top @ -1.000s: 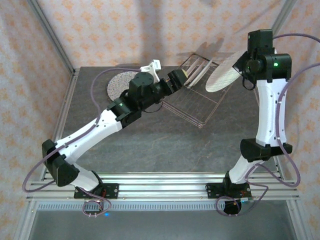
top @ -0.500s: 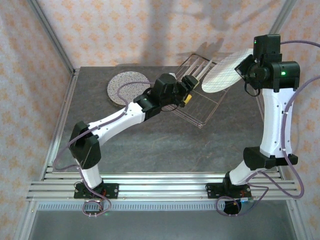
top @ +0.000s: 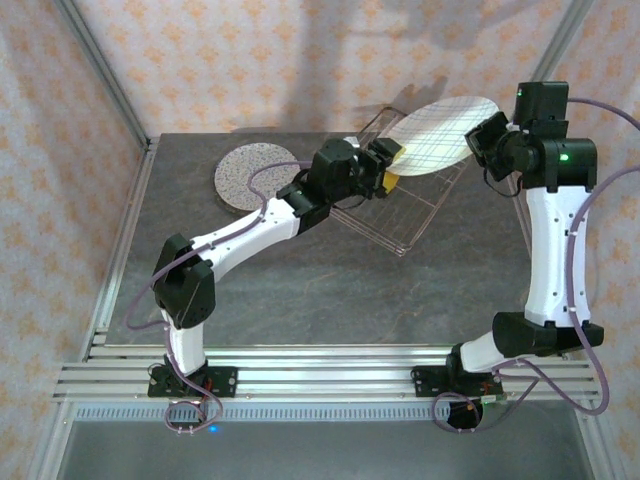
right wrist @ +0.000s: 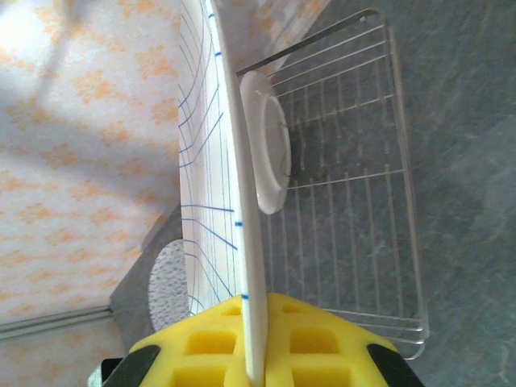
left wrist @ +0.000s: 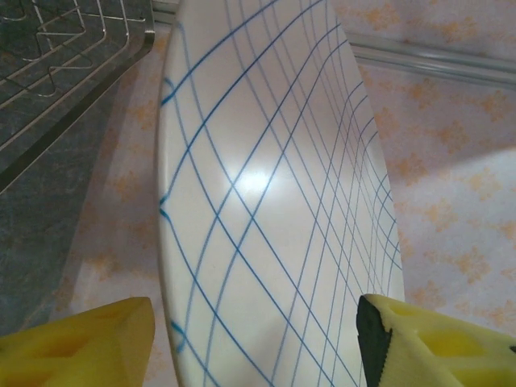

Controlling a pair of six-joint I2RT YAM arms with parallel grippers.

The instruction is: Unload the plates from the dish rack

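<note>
Your right claw (top: 483, 140) grasps the checked plate (top: 435, 135) by its rim, aloft over the dish rack (top: 405, 215) at 1 o'clock on the worktop (top: 330, 290). Your left claw (top: 388, 165), released, straddles the opposite rim. The speckled plate (top: 245, 175) lies flat at 11 o'clock.

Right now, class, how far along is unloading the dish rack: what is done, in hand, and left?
Done: the speckled plate lies flat on the table. In hand: the right gripper is shut on the rim of the plaid plate, lifted clear of the dish rack, with the open left gripper at its other edge. Left: small white plates stand in the rack.
</note>
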